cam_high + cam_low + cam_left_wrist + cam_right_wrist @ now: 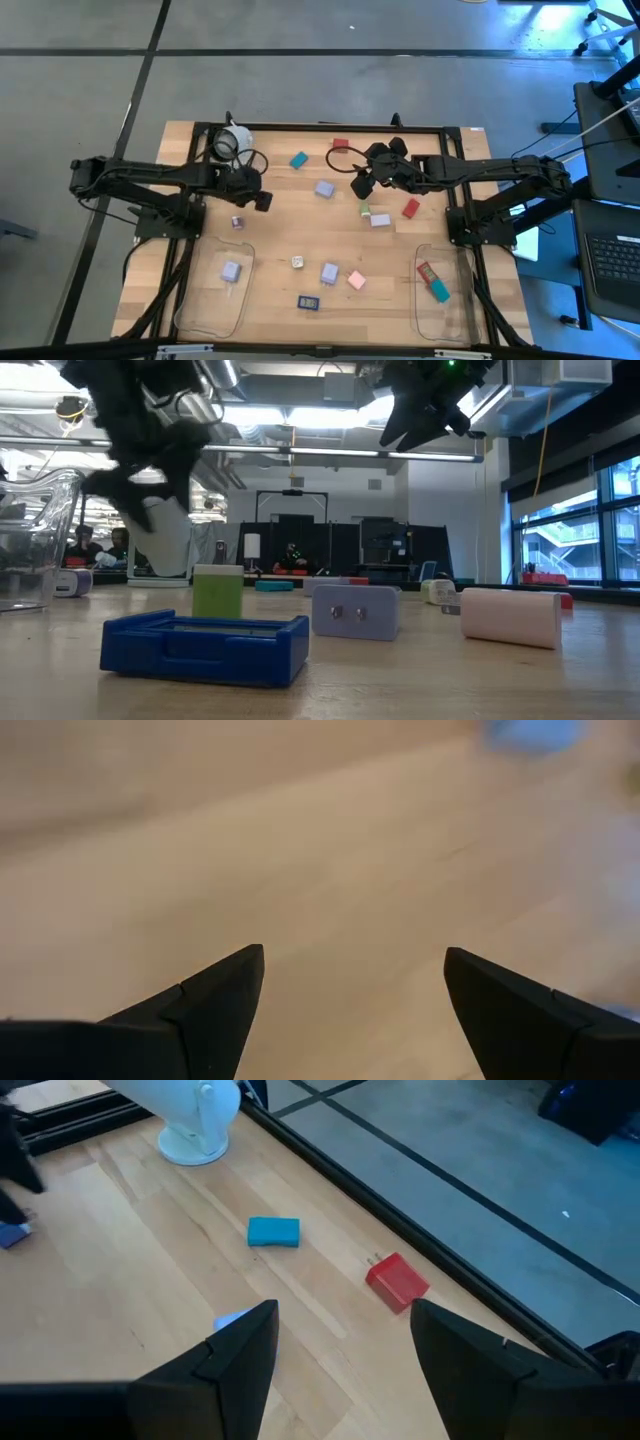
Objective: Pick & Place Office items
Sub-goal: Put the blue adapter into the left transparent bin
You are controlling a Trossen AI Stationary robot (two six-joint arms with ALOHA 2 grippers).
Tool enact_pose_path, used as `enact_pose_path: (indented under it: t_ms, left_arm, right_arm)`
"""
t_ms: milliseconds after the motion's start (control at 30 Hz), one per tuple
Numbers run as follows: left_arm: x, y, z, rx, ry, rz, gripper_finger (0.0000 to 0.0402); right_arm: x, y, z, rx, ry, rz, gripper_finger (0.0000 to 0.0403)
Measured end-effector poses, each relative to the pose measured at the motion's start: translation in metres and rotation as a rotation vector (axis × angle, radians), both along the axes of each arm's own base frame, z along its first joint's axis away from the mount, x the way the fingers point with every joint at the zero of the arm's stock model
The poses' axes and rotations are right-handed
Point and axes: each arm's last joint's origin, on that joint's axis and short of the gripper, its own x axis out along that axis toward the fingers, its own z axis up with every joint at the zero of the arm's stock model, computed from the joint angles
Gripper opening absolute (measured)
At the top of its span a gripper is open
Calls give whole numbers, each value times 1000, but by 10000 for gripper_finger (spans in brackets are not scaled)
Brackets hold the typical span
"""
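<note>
Small office items lie scattered on the wooden table: a teal block (298, 159) (273, 1231), a red plug piece (340, 144) (397, 1280), lavender blocks (324, 188) (329, 271), another red piece (410, 208), a pink block (356, 280) and a dark blue one (308, 302) (205, 647). My left gripper (262, 200) (355, 965) hangs open over bare wood left of centre, pointing steeply down. My right gripper (362, 185) (345, 1320) hovers open at the table's far middle, above the items, with nothing between its fingers.
A white round object (232, 142) (195, 1115) stands at the far left. Two clear trays sit near the front: the left one (200, 310) holds a lavender piece (231, 270), the right one (455, 310) a red (426, 271) and a teal piece (440, 292). A black frame (320, 126) borders the table.
</note>
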Motion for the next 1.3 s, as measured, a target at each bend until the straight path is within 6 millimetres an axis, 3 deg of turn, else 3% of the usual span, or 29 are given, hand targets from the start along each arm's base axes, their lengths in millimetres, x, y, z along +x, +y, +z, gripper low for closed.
enact_pose_path:
  t_ms: [300, 600, 1067, 1300]
  left_arm:
    - [-20, -11, -9, -88, 204, 111, 306]
    - [-35, -25, -37, -141, 286, 263, 306]
    - [-42, -30, -67, -182, 247, 332, 306]
    - [-43, -29, -69, -142, 244, 339, 285]
  right_arm:
    - [0, -3, 0, 3, 2, -4, 230]
    - [0, -3, 0, 6, 2, 0, 230]
    - [0, -3, 0, 6, 1, -1, 230]
    - [0, -3, 0, 6, 1, -2, 230]
